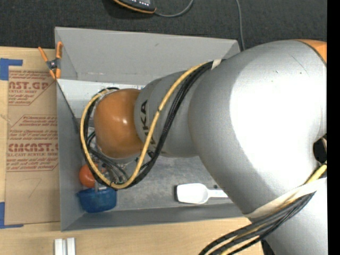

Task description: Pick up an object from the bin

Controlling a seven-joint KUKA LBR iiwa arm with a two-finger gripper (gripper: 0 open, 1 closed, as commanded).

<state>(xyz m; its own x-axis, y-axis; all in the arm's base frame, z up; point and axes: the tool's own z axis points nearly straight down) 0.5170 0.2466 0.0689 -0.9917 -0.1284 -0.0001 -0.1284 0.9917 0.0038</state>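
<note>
In the near left corner of the bin (151, 187) a blue cup-like thing (97, 200) is seen, and a small orange ball (86, 176) is set just behind it. Further right along the near wall a white scoop (192, 194) is laid flat, its handle hidden under the arm (255, 126). Just beside the ball the pincer (104, 169) is found, ringed by cables (84, 124) and capped by the orange wrist cover (114, 124). Whether it is spread or pressed together cannot be told.
</note>
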